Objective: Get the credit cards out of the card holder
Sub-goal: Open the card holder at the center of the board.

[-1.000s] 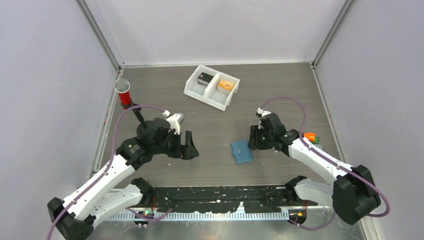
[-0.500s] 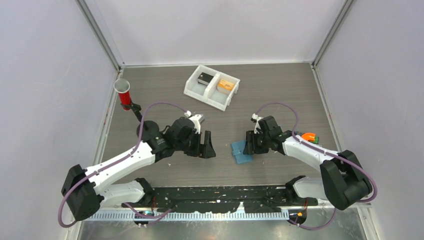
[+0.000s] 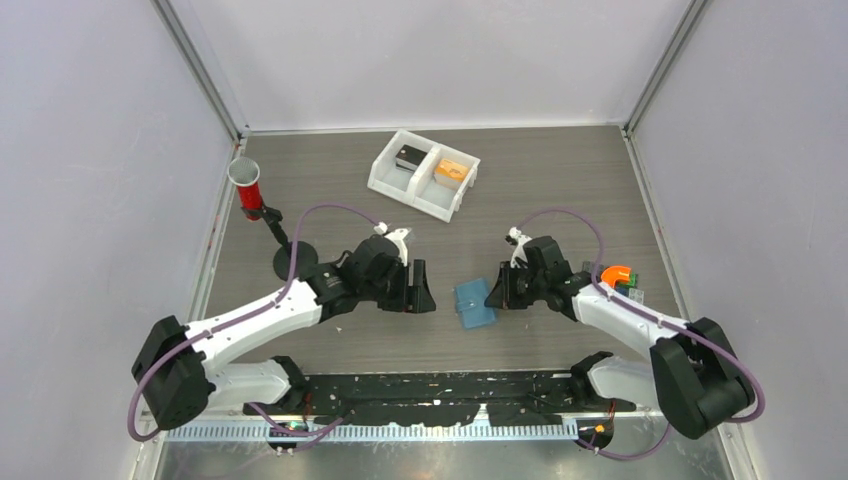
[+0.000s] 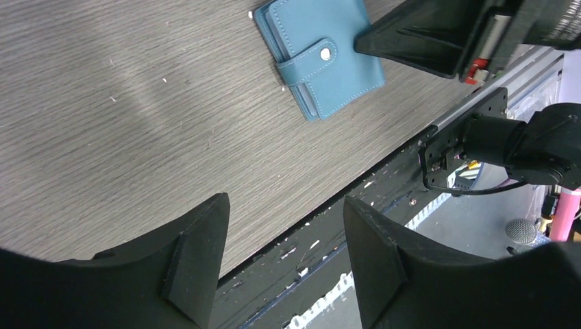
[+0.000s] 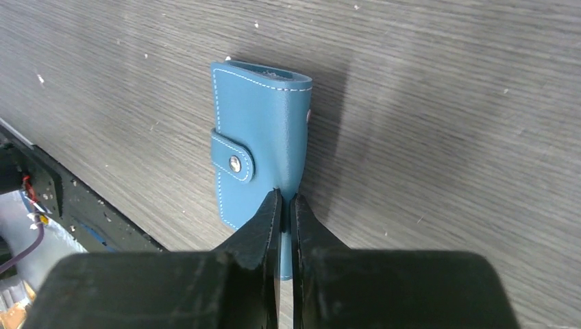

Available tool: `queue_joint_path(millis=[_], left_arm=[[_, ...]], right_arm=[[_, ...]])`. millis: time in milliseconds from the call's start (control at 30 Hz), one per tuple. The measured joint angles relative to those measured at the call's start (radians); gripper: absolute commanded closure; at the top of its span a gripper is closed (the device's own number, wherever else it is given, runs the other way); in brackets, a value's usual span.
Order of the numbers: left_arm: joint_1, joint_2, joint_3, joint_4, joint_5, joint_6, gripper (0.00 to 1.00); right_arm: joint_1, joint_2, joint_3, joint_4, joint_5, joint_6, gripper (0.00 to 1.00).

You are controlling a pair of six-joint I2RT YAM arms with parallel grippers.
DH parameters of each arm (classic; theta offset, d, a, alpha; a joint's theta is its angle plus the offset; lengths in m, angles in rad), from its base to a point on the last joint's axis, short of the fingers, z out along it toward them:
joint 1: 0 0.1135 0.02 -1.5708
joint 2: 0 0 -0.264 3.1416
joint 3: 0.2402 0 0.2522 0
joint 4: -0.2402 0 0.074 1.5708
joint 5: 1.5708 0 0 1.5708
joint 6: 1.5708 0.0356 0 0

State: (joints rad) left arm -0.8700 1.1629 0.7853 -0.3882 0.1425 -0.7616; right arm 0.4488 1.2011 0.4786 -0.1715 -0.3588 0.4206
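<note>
Looks like step one, judging by the card holder lying flat and buttoned shut on the table, a bit toward 5 o'clock from the middle. No sign of the credit cards (presumably tucked inside, can't confirm).

Got the right tool at 3 o'clock of the holder, fingers pressed together with the tips right at its long edge. Can't tell about any bit of cover caught between them. Got the left tool at 9 o'clock, fingers spread wide, near the holder but apart from it.

Next move, at a guess: pin the body down with one side, pop the strap with the other, then fold it open. Calls for a peel at the strap end rather than a shove, or risks skating the whole thing away.

Material-wise: blue leathery cover with pale stitching along the edges, rounded spine, small shiny metal snap on the tab. Sitting on dark grey wood-grain laminate, smooth-looking, dotted with white specks. Probably slippery under a thin flat wallet, so worth bracing first.
</note>
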Motion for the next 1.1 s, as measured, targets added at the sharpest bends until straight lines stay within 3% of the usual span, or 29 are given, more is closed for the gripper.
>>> queue_joint_path(millis=[467, 867, 1100], left_arm=[[-0.017, 0.200, 0.038, 0.085, 0.009, -0.076, 0.39], [-0.068, 0.446, 0.242, 0.138, 0.038, -0.092, 0.40], [-0.092, 0.548, 0.266, 0.148, 0.042, -0.096, 0.46]], right_arm=[[0.088, -0.274, -0.135, 0.039, 0.036, 0.215, 0.95], [0.138, -0.289, -0.146, 0.051, 0.063, 0.277, 0.95], [0.140, -0.324, -0.167, 0.051, 0.071, 0.289, 0.95]])
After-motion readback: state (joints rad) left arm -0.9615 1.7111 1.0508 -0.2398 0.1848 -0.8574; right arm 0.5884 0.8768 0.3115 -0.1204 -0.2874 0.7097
